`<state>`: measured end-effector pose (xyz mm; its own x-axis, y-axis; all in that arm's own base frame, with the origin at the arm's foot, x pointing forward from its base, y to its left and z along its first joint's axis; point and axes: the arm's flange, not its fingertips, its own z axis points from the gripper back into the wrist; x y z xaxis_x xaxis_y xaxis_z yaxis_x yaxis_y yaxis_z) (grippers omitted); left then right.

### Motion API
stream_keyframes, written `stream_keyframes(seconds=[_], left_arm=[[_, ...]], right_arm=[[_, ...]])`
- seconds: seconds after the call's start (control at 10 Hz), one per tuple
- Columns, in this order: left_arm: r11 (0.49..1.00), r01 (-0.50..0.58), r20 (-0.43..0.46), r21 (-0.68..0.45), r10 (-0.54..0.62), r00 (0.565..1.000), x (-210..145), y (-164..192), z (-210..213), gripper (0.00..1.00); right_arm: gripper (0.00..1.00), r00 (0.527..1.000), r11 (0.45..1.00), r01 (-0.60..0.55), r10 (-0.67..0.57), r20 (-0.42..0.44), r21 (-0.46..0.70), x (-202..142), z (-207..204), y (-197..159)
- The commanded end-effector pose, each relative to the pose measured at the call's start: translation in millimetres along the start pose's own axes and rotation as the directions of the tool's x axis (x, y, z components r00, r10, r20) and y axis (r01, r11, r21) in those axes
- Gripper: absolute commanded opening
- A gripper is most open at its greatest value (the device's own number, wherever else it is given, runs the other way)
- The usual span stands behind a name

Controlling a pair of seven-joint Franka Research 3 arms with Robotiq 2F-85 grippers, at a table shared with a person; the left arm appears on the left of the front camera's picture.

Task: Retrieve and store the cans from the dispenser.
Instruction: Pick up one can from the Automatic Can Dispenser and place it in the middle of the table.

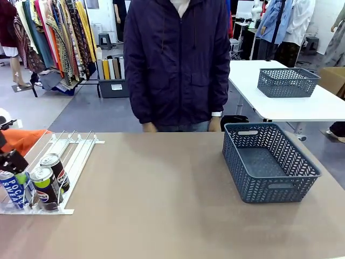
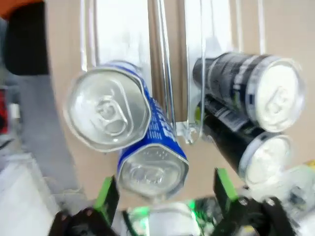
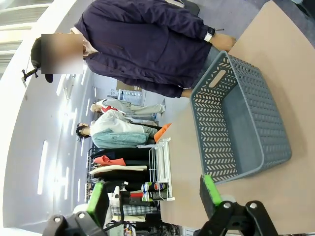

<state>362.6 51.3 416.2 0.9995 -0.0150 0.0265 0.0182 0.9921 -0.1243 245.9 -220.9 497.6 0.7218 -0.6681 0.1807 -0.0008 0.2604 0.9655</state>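
Note:
The white rail dispenser [image 1: 73, 151] lies at the table's left edge. At its low end stand a blue Pocari Sweat can [image 1: 12, 189] and two black Pepsi cans [image 1: 46, 188], [image 1: 54, 168]. My left gripper [image 1: 15, 171] hangs right over the blue can. In the left wrist view that gripper [image 2: 165, 191] is open, its green pads [image 2: 106, 196] on either side of the nearer blue can [image 2: 152, 169] with gaps showing. A second blue can [image 2: 108, 108] and the black cans [image 2: 256, 88] lie beyond. My right gripper [image 3: 153, 194] is open and holds nothing, well away from the dispenser [image 3: 160, 167].
A dark grey lattice basket [image 1: 310, 172] stands at the right of the table, also in the right wrist view [image 3: 216, 147]. A person in a dark jacket [image 1: 178, 65] stands at the far edge. A second basket [image 1: 285, 82] sits on the white table behind.

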Motion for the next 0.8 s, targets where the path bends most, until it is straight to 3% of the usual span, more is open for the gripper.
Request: stream_keyframes(seconds=[0.0, 0.7], left_arm=[[1.000, -0.023, 0.026, 0.017, 0.022, 0.999, 8.1, 0.8, 2.5, 1.00], [0.998, -0.064, 0.044, 0.027, 0.062, 0.997, 18.3, 6.3, -8.6, 1.00]], right_arm=[[1.00, 1.000, 0.999, -0.028, 0.028, 0.014, 0.024, 2.7, -1.1, 1.0], [1.00, 1.000, 0.999, -0.028, 0.028, 0.014, 0.024, 2.7, -1.1, 1.0]])
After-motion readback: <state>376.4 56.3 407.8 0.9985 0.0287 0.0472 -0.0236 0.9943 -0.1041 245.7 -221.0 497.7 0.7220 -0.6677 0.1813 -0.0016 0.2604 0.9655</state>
